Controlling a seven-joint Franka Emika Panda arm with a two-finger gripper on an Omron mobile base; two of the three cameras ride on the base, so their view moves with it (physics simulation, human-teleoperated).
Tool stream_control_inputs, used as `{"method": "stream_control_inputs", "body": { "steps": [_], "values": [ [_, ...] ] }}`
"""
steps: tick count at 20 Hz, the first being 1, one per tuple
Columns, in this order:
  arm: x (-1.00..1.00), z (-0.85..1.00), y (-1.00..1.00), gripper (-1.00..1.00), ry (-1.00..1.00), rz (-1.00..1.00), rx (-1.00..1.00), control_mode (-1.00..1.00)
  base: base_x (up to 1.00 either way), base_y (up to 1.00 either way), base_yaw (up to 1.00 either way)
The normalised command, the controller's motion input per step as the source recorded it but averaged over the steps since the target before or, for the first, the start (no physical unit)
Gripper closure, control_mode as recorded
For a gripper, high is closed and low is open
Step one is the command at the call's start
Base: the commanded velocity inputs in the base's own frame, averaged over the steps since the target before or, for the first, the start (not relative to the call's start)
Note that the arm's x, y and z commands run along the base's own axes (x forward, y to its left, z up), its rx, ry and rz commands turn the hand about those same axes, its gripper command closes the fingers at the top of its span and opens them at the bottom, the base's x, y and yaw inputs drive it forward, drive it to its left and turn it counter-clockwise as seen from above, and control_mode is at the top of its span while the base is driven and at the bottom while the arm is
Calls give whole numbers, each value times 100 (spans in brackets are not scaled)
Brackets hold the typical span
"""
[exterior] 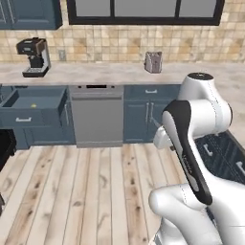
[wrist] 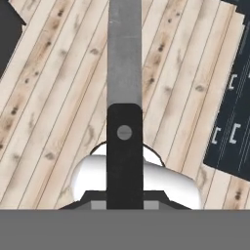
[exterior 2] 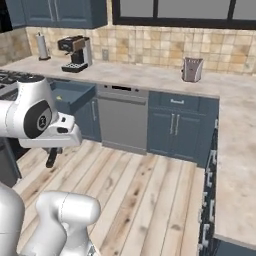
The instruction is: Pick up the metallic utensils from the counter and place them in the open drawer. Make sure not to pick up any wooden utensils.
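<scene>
Your tool (exterior 2: 51,152) looks pinched on the black-handled, grey-bladed metal utensil (wrist: 124,73). It's probably light, stiff and slick, so grip the handle.

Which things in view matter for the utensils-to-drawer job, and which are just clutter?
Job:
open drawer
small yellow item inside it
black-handled, grey-bladed utensil
counter

Lying about:
coffee machine
toaster
paper towel roll
dishwasher
</scene>
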Motion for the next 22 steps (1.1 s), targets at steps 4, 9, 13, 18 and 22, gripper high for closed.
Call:
{"method": "stream_control_inputs", "body": {
  "steps": [4,9,13,18,22],
  "values": [
    [0,0,0,100,0,0,0,100,100,3,16],
    [0,0,0,100,0,0,0,100,98,5,17],
    [0,0,0,100,0,0,0,100,89,18,19],
    [0,0,0,100,0,0,0,100,81,26,27],
    [0,0,0,100,0,0,0,100,80,25,40]
  ]
}}
